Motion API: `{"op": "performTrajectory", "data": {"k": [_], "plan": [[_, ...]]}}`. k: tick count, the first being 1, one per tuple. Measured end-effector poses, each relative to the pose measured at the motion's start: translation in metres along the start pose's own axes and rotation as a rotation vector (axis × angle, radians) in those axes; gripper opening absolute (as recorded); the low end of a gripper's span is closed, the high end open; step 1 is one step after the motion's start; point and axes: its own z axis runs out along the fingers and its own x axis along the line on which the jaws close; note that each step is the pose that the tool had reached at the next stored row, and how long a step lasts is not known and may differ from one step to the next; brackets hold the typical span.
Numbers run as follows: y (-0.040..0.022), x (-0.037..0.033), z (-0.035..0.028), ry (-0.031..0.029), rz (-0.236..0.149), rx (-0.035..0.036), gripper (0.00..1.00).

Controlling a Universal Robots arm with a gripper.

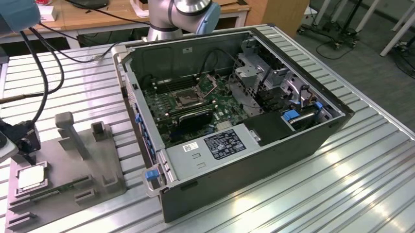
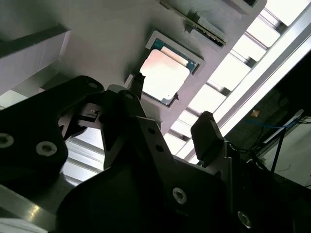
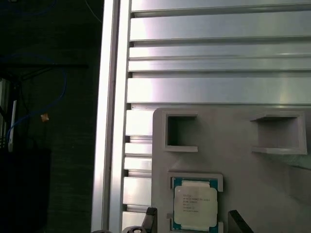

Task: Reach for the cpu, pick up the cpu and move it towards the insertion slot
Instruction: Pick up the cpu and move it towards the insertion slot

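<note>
The gripper hovers over the cpu, fingers spread apart. The chip lies recessed at the edge of the grey fixture tray, its print too small to read.

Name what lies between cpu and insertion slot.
Exterior view, from the cpu: upright blocks of the fixture tray, then the computer case wall, then the insertion slot.

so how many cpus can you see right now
1. The cpu lies flat in a recess of the grey tray, at the exterior view's left, with the open hand near it. The slot in the case looks empty.
</note>
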Motion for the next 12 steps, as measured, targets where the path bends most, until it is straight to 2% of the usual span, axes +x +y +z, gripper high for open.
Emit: {"op": "performTrajectory", "data": {"k": [5,12], "plan": [[-0.0016,-0.0026,0.006,-0.0001,0.0,0.0,0.66],[-0.0022,-0.003,0.0067,0.0,0.0,0.0001,0.66]]}}
